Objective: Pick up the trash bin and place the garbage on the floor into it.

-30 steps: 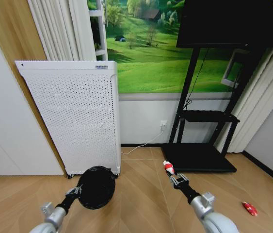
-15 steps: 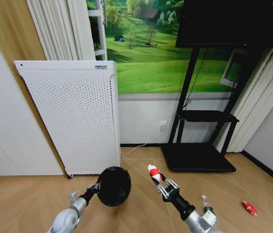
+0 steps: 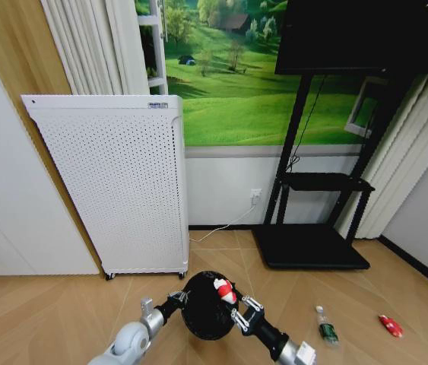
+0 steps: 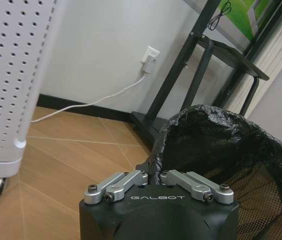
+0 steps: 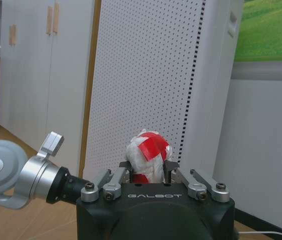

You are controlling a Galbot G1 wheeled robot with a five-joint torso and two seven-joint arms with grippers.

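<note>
A: Bin [image 3: 207, 307] location? It hangs off the floor [image 3: 46, 312], low in front of the robot. The left gripper [image 4: 157, 175] is pinched on its rim and black liner, mouth turned toward the other arm.

B: Reason for that tilt?

A: Likely to present an opening. The right gripper [image 5: 146, 172] is clamped on a red-and-white wad [image 3: 223, 290], which sits right at the bin's mouth.

B: Count of garbage?

A: Three pieces. One wad held; one small bottle [image 3: 325, 327] and one small red piece [image 3: 391, 326] lie on the floor to the right, apart from each other. One bin. Behind it stands one white perforated panel [image 3: 118, 186].
</note>
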